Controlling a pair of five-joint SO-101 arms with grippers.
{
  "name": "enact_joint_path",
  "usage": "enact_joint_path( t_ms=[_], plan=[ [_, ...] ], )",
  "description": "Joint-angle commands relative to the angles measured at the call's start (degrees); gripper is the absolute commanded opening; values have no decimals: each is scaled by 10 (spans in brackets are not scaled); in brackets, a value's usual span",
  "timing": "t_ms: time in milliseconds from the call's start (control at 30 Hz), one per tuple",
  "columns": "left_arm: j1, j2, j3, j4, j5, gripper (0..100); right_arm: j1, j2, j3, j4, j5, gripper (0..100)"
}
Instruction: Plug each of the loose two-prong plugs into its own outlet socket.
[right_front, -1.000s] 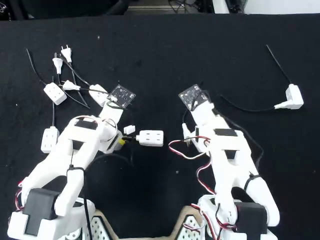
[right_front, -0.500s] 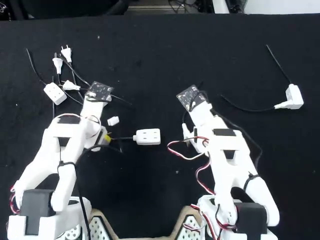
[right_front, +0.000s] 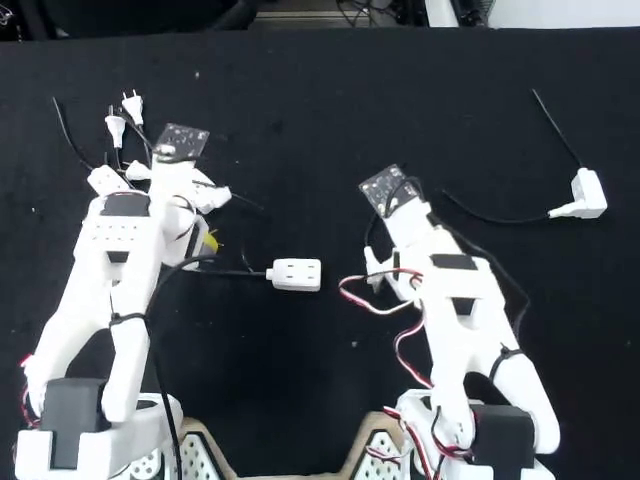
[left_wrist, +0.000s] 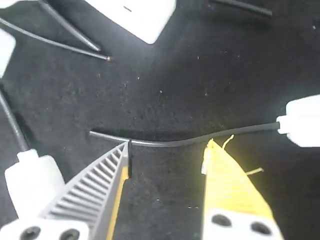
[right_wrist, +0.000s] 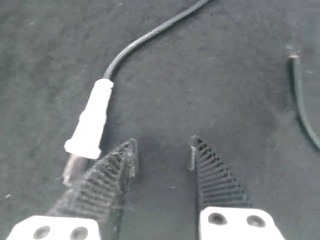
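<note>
A white outlet socket (right_front: 296, 273) lies at the table's middle, its black cable (right_front: 238, 271) running toward my left arm. My left gripper (right_front: 208, 240) (left_wrist: 165, 147) stands open just above that cable (left_wrist: 175, 142); a white body (left_wrist: 302, 122) ends the cable off to one side. Two white two-prong plugs (right_front: 115, 126) (right_front: 132, 100) lie at the far left. My right gripper (right_wrist: 162, 145) (right_front: 378, 268) is open over bare cloth, and a white plug (right_wrist: 90, 125) lies just outside one finger (right_wrist: 120, 160). A plug (right_front: 586, 194) pushed into a white socket rests at the far right.
More white sockets and black cables cluster beside my left arm (right_front: 108, 180); one white block (left_wrist: 145, 15) and another white piece (left_wrist: 30, 177) lie close to the left gripper. A loose cable end (right_wrist: 300, 95) lies near my right gripper. Black cloth covers the table (right_front: 330, 110).
My left arm has swung away from the outlet socket, up and to the left toward the cluster of plugs. The socket stays near the middle. The right arm has barely moved.
</note>
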Motion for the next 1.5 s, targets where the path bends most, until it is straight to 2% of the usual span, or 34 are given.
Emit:
enact_joint_path(
  t_ms=[0, 200, 300, 600, 733, 900, 1100, 1267, 1467],
  plan=[
    [25, -3, -9, -15, 55, 242, 11, -19, -33, 4, 5, 159],
    [24, -6, 107, -168, 119, 242, 11, -19, -22, 1, 5, 159],
    [24, -9, 145, -213, 157, 242, 10, -19, -17, 0, 5, 159],
    [28, -3, 162, -224, 242, 242, 0, -19, -16, 0, 6, 159],
    [25, -3, 162, -224, 241, 242, -38, -19, 9, -14, 4, 159],
    [24, -3, 167, -227, 239, 242, -71, -19, 70, -104, 2, 158],
    [25, -3, 197, -296, 240, 242, -75, -24, 70, -117, 0, 156],
    [27, -3, 199, -299, 240, 242, -77, -24, 13, -39, -64, 158],
    [25, -3, 199, -299, 241, 242, -146, -19, -53, 49, -83, 159]
  ],
)
